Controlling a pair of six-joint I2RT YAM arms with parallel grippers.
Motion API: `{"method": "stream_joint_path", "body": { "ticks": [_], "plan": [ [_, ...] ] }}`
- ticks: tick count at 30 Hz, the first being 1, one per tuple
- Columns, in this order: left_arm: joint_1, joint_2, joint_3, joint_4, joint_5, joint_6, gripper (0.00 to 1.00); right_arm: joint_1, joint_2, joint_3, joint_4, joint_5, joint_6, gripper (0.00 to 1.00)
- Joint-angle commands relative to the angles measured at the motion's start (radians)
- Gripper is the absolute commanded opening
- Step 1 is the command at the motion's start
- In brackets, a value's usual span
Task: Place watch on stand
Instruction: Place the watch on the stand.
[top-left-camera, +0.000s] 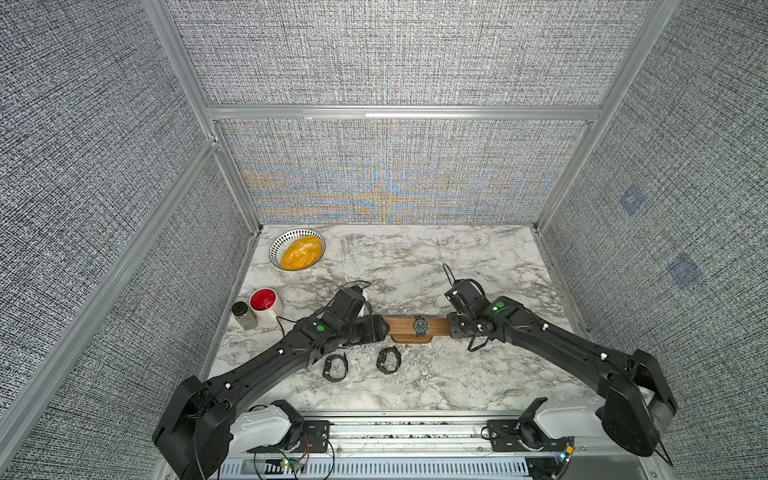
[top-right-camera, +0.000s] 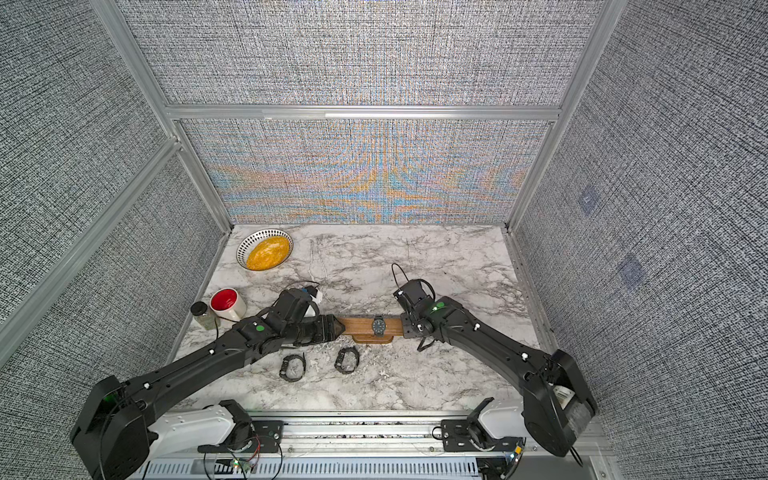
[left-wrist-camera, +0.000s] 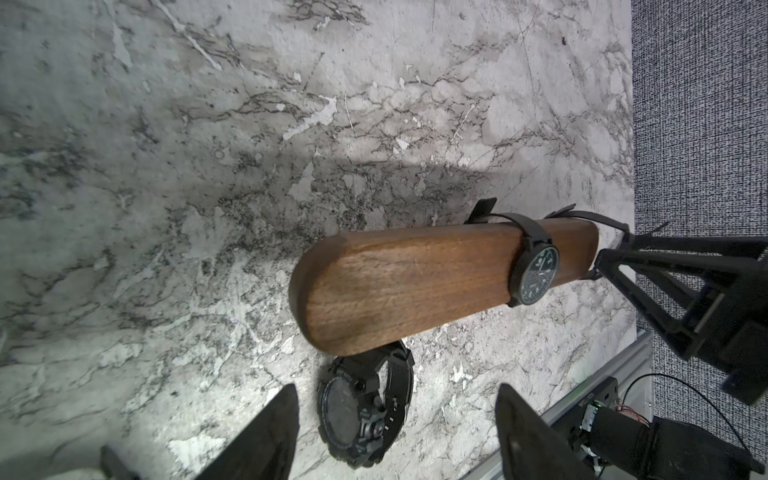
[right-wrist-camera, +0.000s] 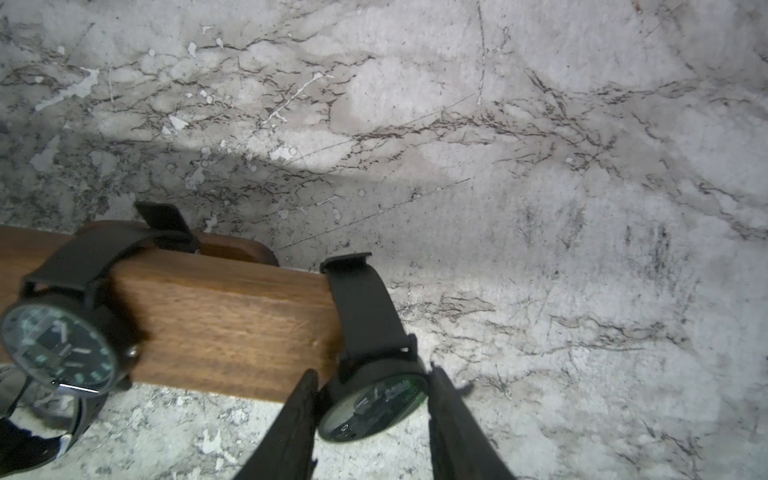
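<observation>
Stand: I see the wooden stand (top-left-camera: 401, 325) about mid-counter, its long bar parallel to the front edge of the marble counter (top-left-camera: 457, 257).
Mounted watch: one dark mounted watch (top-left-camera: 420, 325) is strapped around the bar, dial up, toward the bar's right end.
Right tool: my right tool (right-wrist-camera: 372, 374) is clamped on the round case of the held watch (right-wrist-camera: 374, 405) just off the bar's right end. Its strap lies over that end.
Left tool: my left tool (left-wrist-camera: 397, 392) sits at the bar's left end, jaws apart, gripping nothing.
Loose watches: two loose watches (top-left-camera: 336, 367) (top-left-camera: 389, 360) lie flat on the counter between the stand and the front edge.
Left side: a bowl (top-left-camera: 277, 245) of yellow stuff sits in the back left corner. A mug (top-left-camera: 266, 302) and a jar (top-left-camera: 244, 316) are by the left edge.
</observation>
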Motion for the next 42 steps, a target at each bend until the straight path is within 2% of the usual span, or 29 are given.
{"method": "stream_joint_path", "body": {
  "ticks": [1,11,22,27,30,34,42],
  "plan": [
    [0.002,0.011,0.009,0.033,0.017,-0.006,0.74,0.021,0.013,0.021,0.002,0.015,0.018,0.00],
    [0.005,0.062,0.028,0.039,0.070,-0.004,0.72,0.109,0.119,0.104,-0.026,0.062,0.051,0.00],
    [0.006,0.069,0.026,0.055,0.070,-0.013,0.71,0.170,0.197,0.170,-0.052,0.071,0.084,0.00],
    [0.006,0.062,0.021,0.055,0.070,-0.012,0.71,0.174,0.203,0.187,-0.067,0.075,0.088,0.25],
    [0.006,0.057,0.021,0.053,0.065,-0.016,0.71,0.174,0.196,0.192,-0.074,0.078,0.092,0.34],
    [0.006,0.052,0.022,0.052,0.063,-0.018,0.71,0.174,0.193,0.198,-0.085,0.086,0.094,0.51],
    [0.006,0.042,0.028,0.041,0.066,-0.016,0.71,0.174,0.187,0.200,-0.092,0.087,0.101,0.73]
  ]
}}
